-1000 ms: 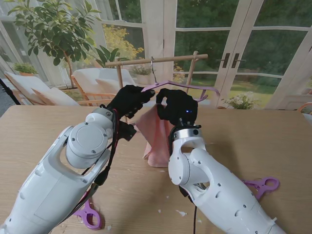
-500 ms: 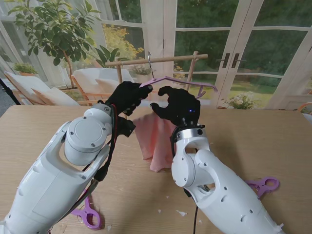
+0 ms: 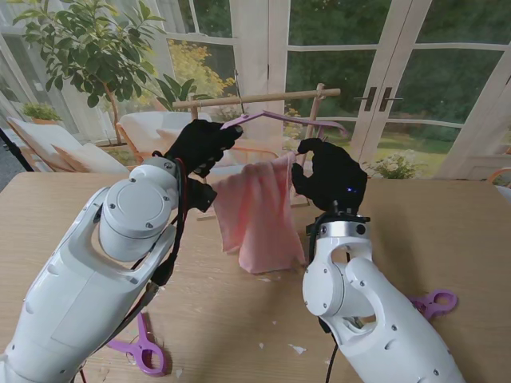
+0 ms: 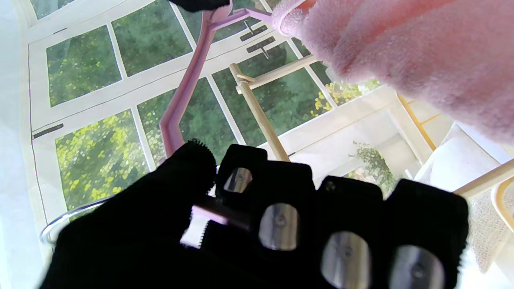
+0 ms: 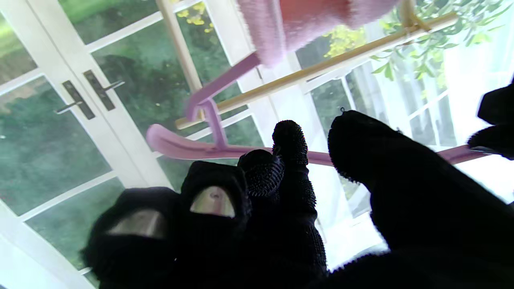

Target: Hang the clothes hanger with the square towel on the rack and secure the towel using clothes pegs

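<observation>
Hanger with towel, raised at the rack

Lilac clothes hanger held aloft just in front of the wooden rack bar, its metal hook near the bar; whether hooked on cannot be told. Pink square towel draped from it, lower edge above the counter. Left hand clamped on the hanger's left end. Right hand near the right end, fingers curled; grip cannot be told. Two purple clothes pegs on the counter: one near left, one right.
</observation>
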Robot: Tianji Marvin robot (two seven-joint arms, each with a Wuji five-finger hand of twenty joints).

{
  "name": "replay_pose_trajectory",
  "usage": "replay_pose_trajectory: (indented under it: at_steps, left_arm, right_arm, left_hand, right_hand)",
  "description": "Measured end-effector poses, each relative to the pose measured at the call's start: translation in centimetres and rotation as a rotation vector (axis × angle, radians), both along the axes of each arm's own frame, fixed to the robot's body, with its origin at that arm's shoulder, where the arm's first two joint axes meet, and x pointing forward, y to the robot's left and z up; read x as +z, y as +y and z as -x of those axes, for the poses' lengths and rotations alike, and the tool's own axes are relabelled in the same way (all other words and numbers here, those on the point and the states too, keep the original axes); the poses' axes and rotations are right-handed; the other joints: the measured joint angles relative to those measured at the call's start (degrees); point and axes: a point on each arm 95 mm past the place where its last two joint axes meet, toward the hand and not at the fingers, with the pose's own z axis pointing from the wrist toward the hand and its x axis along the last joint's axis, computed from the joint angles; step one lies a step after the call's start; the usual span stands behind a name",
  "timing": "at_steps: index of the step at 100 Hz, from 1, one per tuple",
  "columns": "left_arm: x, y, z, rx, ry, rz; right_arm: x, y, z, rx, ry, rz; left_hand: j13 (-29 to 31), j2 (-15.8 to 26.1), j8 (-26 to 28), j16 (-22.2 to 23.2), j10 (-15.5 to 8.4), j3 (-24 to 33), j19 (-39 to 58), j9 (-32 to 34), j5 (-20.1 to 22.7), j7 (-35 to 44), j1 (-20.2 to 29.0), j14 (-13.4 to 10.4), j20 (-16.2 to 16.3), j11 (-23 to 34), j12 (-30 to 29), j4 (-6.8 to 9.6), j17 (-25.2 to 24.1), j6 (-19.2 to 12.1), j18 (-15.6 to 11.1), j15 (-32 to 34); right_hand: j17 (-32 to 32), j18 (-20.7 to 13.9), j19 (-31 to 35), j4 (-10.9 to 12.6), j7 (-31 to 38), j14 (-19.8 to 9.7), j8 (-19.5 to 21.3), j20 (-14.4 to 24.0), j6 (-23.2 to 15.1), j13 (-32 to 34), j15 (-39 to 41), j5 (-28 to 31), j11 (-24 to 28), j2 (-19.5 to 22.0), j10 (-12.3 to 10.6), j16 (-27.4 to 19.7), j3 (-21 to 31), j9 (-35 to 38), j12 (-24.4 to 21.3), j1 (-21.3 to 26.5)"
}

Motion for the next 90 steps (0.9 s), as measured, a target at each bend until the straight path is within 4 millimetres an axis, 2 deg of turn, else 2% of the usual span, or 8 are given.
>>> replay_pose_trajectory:
  at_steps: [10, 26, 39, 48, 72, 84, 90]
  left_arm:
    - [0.1, 0.1, 0.1, 0.008, 0.001, 0.0]
    - [0.3, 0.1, 0.2, 0.01, -0.003, 0.002]
    - [0.4, 0.3, 0.3, 0.01, -0.002, 0.011]
    - [0.6, 0.3, 0.5, 0.008, -0.004, 0.018]
    - [0.9, 0.2, 0.8, -0.001, -0.008, 0.028]
    - [0.9, 0.2, 0.8, -0.006, -0.006, 0.036]
    - [0.9, 0.2, 0.8, -0.007, -0.005, 0.039]
  right_arm:
    - [-0.7, -0.6, -0.1, -0.019, 0.018, -0.011]
    - [-2.6, -1.2, -0.9, -0.03, 0.094, -0.046]
    - [-3.9, -1.4, -1.8, -0.032, 0.163, -0.037]
    - [-4.6, -1.4, -2.6, -0.04, 0.195, -0.04]
    - [-5.7, -1.3, -4.0, -0.028, 0.209, -0.092]
    - [-5.6, -1.0, -4.4, -0.017, 0.201, -0.109]
    - [-5.5, -0.8, -4.5, 0.0, 0.185, -0.129]
  left_hand:
    - [0.0, 0.0, 0.0, 0.0, 0.0, 0.0, 0.0, 0.0, 0.0, 0.0, 0.0, 0.0, 0.0, 0.0, 0.0, 0.0, 0.0, 0.0, 0.0, 0.0]
    - [0.0, 0.0, 0.0, 0.0, 0.0, 0.0, 0.0, 0.0, 0.0, 0.0, 0.0, 0.0, 0.0, 0.0, 0.0, 0.0, 0.0, 0.0, 0.0, 0.0]
    - [0.0, 0.0, 0.0, 0.0, 0.01, 0.0, 0.0, 0.0, 0.0, 0.0, 0.0, 0.0, 0.0, 0.0, 0.0, 0.0, 0.0, 0.0, 0.0, 0.0]
    - [0.0, 0.0, 0.0, 0.0, 0.01, 0.0, 0.0, 0.0, 0.0, 0.0, 0.0, 0.0, 0.0, 0.0, 0.0, 0.0, 0.0, 0.0, 0.0, 0.0]
    - [0.0, 0.0, 0.0, 0.0, 0.01, 0.0, 0.0, 0.0, 0.0, 0.0, 0.0, 0.0, 0.0, 0.01, 0.0, 0.0, 0.0, 0.0, 0.0, 0.0]
    - [0.0, 0.0, 0.01, 0.0, 0.02, 0.0, 0.0, 0.0, 0.0, 0.0, 0.0, 0.0, 0.0, 0.01, 0.0, 0.0, 0.0, 0.0, 0.0, 0.0]
    - [0.0, 0.0, 0.01, 0.0, 0.02, 0.0, 0.0, 0.0, 0.0, 0.0, 0.0, 0.0, 0.0, 0.01, 0.0, 0.0, 0.0, 0.0, 0.0, 0.0]
  right_hand:
    - [-0.8, 0.11, 0.0, 0.02, -0.3, 0.35, 0.01, -0.01, 1.44, -0.91, -0.23, -0.51, -0.01, 0.05, 0.67, 0.09, 0.36, -0.58, -0.44, -0.35]
    - [-1.35, 0.67, 0.0, 0.02, -2.22, 1.0, 0.01, -0.01, 3.64, -1.43, -0.89, -0.53, -0.01, 1.08, 2.14, 0.28, -7.8, -1.18, -0.68, -6.4]
    - [-3.23, 1.32, 0.0, 0.02, -5.13, 2.03, -2.31, -0.02, 5.07, -3.18, -2.13, -2.62, -1.12, 2.79, 2.82, 0.58, -14.02, -3.59, -1.09, -7.28]
    - [-4.74, 1.45, 0.0, 0.02, -8.32, 2.56, -4.64, -0.03, 6.37, -4.99, -2.99, -5.57, -1.21, 2.8, 2.88, 0.84, -15.28, -5.83, -1.15, -7.37]
    - [-5.71, 1.56, 0.0, 0.02, -7.74, 2.84, -4.81, -0.04, 5.52, -5.72, -3.58, -6.2, -1.21, 2.84, 2.88, 1.32, -15.09, -6.44, -1.15, -7.22]
    - [-6.05, 1.61, 0.0, 0.02, -5.35, 2.87, -4.81, -0.04, 2.53, -5.96, -3.6, -4.89, -1.21, 2.8, 2.81, 1.4, -10.94, -6.32, -1.15, -5.52]
    - [-6.1, 1.66, 0.0, 0.02, -3.6, 2.9, -4.72, -0.04, 0.45, -5.99, -3.61, -2.23, -1.16, 1.62, 2.27, 1.41, -7.86, -5.05, -1.15, -4.61]
